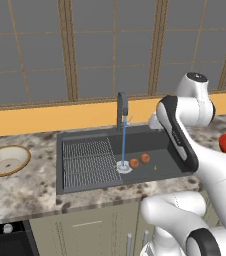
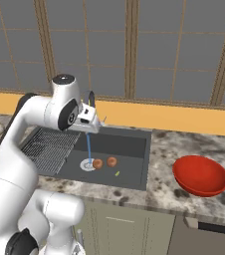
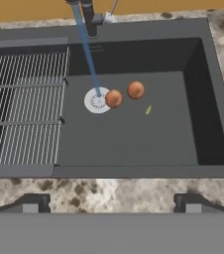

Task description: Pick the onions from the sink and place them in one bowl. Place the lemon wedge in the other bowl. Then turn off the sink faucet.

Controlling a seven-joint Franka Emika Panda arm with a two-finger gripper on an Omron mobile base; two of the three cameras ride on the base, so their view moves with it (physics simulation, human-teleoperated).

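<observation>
Two round orange-brown onions [image 3: 124,94] on smooth grey sink [image 3: 134,139] floor; hand [image 3: 112,203] fingers apart.

My views are evenly, flatly lit – no clear light source and no glare on the counter [image 1: 30,192]. The sink [image 3: 134,139] stays dark, its right wall nearly black in my hand view. Soft shading sits under the red bowl [image 2: 200,175], which carries a faint sheen. All frames are coarse and slightly soft – edges jagged, no warping at the borders
</observation>
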